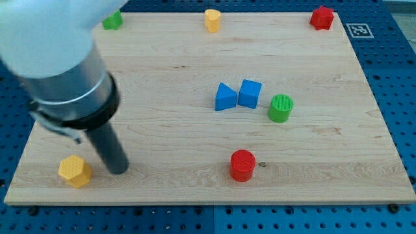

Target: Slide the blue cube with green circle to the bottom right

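The blue cube (pixel 250 93) sits right of the board's middle, with the green cylinder (pixel 281 108) just to its lower right, a small gap between them. A blue triangular block (pixel 225 97) touches the cube's left side. My tip (pixel 119 170) rests on the board at the lower left, far left of these blocks and just right of a yellow hexagonal block (pixel 74 171).
A red cylinder (pixel 242 165) stands below the blue blocks near the bottom edge. A green block (pixel 112 20), a yellow heart-shaped block and a red block (pixel 322 17) lie along the top edge. The wooden board (pixel 338 149) ends at blue pegboard on all sides.
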Available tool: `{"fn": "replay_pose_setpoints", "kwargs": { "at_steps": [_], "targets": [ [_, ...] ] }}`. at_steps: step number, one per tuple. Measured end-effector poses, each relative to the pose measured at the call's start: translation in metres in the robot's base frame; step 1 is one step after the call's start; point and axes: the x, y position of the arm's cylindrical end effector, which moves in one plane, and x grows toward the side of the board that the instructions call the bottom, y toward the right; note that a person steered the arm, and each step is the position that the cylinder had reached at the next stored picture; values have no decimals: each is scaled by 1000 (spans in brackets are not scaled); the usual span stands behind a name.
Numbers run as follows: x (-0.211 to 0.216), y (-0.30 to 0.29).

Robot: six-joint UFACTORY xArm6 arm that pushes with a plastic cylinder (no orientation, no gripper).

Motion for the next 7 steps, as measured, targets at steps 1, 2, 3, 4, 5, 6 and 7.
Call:
{"fn": "replay_pose_setpoints", "kwargs": {
  "at_steps": [1, 2, 3, 4, 5, 6, 7],
  "targets": [
    [-33, 40],
    [-58, 60],
    [-61, 66],
    [-67, 65],
    [-107, 50],
    [-149, 53],
    [-153, 100]
  ]
}}
